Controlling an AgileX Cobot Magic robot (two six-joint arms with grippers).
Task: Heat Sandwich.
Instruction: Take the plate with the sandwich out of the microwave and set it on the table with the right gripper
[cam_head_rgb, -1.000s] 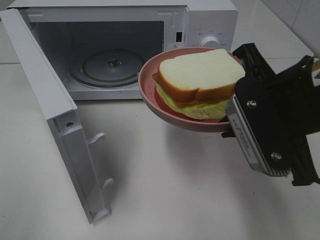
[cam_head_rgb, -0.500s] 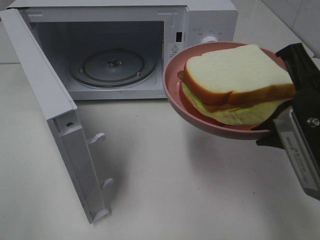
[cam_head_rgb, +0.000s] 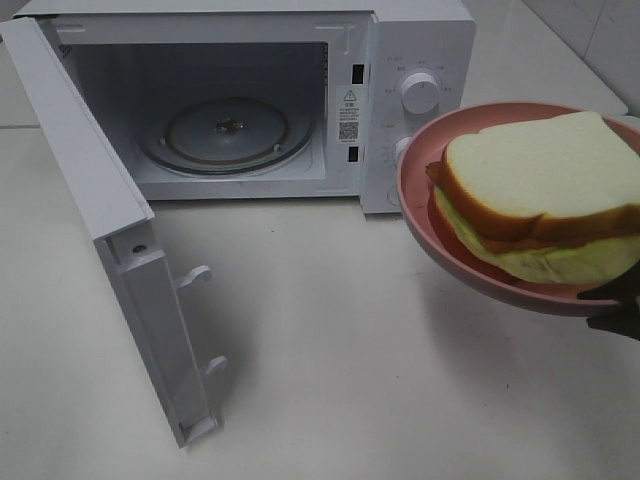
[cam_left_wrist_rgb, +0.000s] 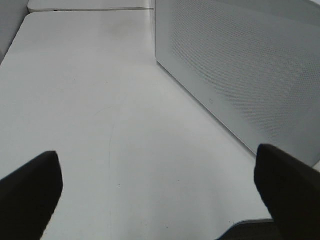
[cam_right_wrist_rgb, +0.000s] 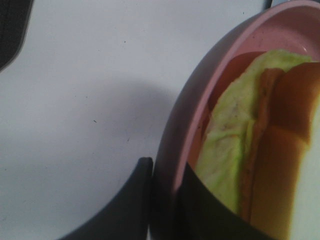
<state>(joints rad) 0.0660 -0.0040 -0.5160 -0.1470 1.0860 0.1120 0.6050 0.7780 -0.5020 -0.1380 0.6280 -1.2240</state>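
- I see my right gripper (cam_right_wrist_rgb: 162, 200) pinching the rim of the pink plate (cam_head_rgb: 420, 215), held in the air right of the microwave (cam_head_rgb: 250, 90)
- The sandwich (cam_head_rgb: 540, 195) lies on that plate
- My left gripper (cam_left_wrist_rgb: 160, 185) hangs spread wide beside the microwave's wall, holding nothing

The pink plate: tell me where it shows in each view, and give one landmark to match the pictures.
Exterior high: the pink plate is at the right edge, held above the table, carrying the sandwich.
Left wrist: not in it; only the table and the microwave's side panel show.
Right wrist: its rim curves down the right half, pinched by the right gripper.
Shared landmark: the white table.
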